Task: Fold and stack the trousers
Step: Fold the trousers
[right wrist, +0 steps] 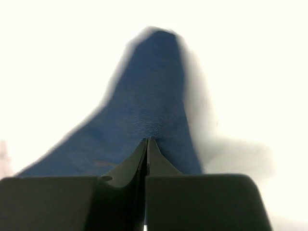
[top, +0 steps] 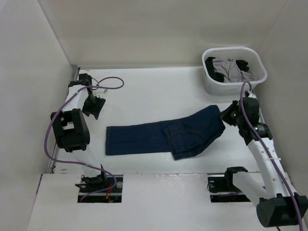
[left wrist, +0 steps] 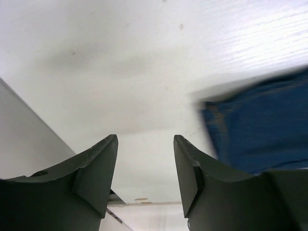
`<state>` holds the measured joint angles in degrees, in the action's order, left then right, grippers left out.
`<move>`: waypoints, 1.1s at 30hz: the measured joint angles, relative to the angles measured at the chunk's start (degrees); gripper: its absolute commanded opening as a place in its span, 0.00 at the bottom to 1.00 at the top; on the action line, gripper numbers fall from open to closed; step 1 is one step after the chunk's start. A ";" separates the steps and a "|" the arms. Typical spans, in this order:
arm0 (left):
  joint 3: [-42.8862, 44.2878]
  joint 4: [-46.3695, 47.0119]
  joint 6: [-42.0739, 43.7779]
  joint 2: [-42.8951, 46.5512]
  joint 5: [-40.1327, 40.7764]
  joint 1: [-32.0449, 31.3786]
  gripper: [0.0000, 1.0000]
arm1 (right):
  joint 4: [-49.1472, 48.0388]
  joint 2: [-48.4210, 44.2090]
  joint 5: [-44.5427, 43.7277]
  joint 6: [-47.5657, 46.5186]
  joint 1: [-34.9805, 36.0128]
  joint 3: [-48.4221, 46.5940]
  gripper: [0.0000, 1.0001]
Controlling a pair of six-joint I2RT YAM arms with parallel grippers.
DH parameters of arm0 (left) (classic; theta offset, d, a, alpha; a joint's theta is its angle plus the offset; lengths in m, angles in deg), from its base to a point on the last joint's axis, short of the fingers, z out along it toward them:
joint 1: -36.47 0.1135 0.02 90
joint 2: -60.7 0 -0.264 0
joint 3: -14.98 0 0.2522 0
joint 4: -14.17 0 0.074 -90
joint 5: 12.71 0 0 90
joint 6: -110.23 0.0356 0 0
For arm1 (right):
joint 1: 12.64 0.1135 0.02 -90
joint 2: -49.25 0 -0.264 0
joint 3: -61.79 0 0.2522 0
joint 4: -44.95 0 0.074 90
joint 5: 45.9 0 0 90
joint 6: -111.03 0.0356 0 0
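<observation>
Two sets of jaws, two different states: on the right gripper the jaws are pressed together with what looks like only a thin edge of the trousers pinched at their tips. On the left gripper they stand wide over bare desk, near the hem end and touching nothing. The trousers lie mid-desk, legs running left, the waist end doubled over by the right arm. My worry is that so shallow a pinch slips if I lift or drag, or that a one-sided pull skews the fold, since the left holds no cloth. The basket of other clothes sits close behind the right arm and could get bumped. I can read no brand, label or writing anywhere.
</observation>
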<state>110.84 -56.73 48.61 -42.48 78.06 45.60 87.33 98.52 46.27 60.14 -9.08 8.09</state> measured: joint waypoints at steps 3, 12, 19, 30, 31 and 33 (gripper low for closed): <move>0.00 0.81 -1.11 -1.27 -1.22 -2.58 0.48 | 4.68 2.47 -1.46 -5.97 0.96 -13.25 0.24; -0.02 2.21 -3.26 -6.14 -3.41 -10.29 0.48 | 8.09 7.87 -1.79 -12.79 -1.05 -7.02 1.00; -0.02 2.45 -3.52 -6.14 -3.32 -10.75 0.48 | 12.13 2.45 -7.65 -13.81 -14.03 -2.19 1.00; -1.84 3.19 -3.50 -6.14 -2.89 -13.33 0.48 | 1.29 34.47 -5.60 -18.84 -19.28 -10.95 1.00; -2.21 3.43 -3.50 -6.14 -2.86 -12.76 0.48 | 1.33 36.26 -5.62 -19.10 -19.28 -10.97 1.00; -2.64 3.56 -3.52 -6.14 -2.80 -11.56 0.48 | 1.11 38.64 -5.66 -19.52 -19.26 -11.08 0.99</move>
<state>108.20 -53.17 45.09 -48.62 75.27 34.04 88.44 137.17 40.61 40.62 -28.34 -2.99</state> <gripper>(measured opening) 0.479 0.998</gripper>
